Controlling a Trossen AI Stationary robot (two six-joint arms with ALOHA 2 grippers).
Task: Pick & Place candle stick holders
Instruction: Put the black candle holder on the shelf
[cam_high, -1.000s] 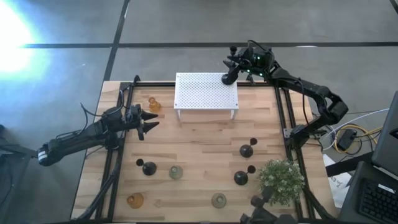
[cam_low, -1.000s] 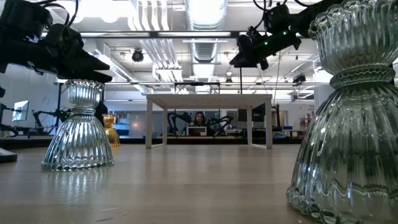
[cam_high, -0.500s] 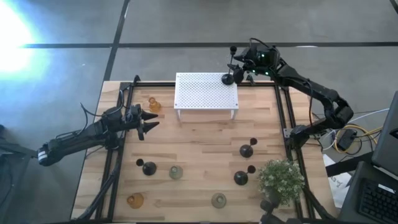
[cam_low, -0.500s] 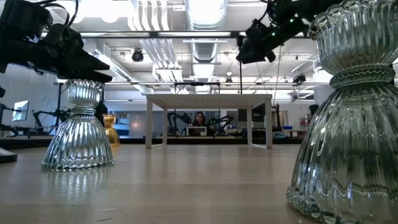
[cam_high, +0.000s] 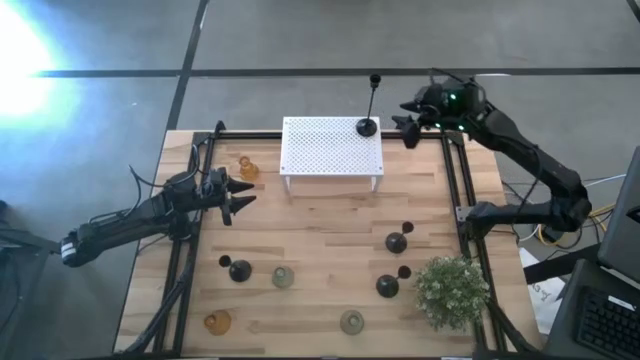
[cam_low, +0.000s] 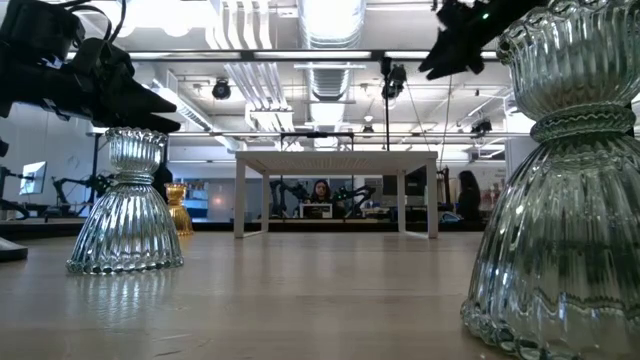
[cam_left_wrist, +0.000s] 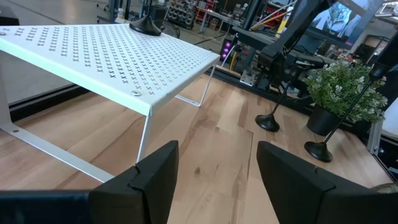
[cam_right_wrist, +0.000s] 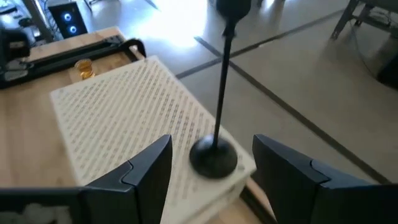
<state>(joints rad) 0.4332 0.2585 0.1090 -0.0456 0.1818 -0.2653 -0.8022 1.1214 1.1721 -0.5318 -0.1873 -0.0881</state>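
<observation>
Place step looks done: black holder (cam_high: 368, 126) stands upright on the corner of the white rack (cam_high: 331, 148), just in front of the right gripper (cam_high: 410, 128), whose fingers are spread and empty. Left gripper (cam_high: 243, 192) hangs apart-fingered, empty, near the amber holder (cam_high: 247, 168). Next likely calls for reaching another holder on the table (cam_high: 320, 250).
</observation>
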